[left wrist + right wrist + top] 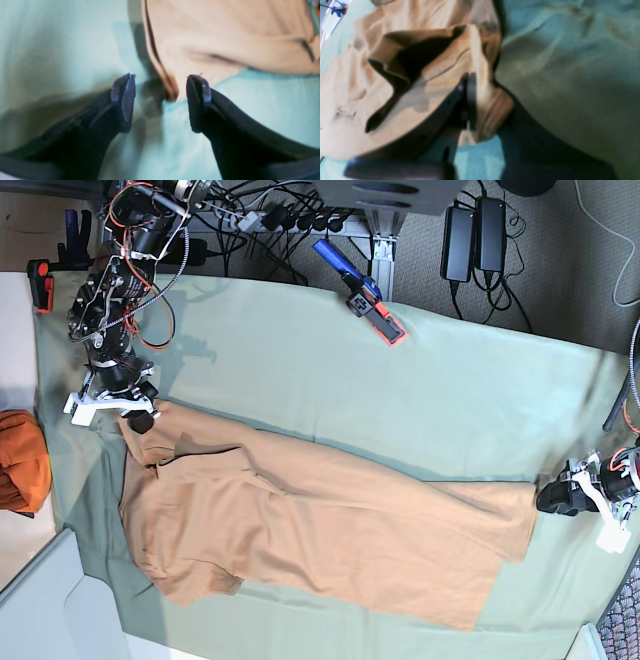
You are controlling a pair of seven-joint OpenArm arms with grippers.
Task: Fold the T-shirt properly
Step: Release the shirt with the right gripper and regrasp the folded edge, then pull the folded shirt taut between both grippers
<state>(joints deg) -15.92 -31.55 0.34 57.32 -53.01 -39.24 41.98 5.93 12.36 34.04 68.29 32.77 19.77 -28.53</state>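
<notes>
Bare cloth above, clutter along the top edge

The pale green table cloth (pixel 300 380) lies bare at upper centre; a blue-and-red tool (pixel 358 291) near the top edge and an orange cloth bundle (pixel 20 460) at far left intrude.

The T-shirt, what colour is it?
The T-shirt is plain light orange-tan, clearest in the base view.

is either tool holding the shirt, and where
The right tool pinches the T-shirt at an edge fold; the left tool stands open, holding nothing.
</notes>
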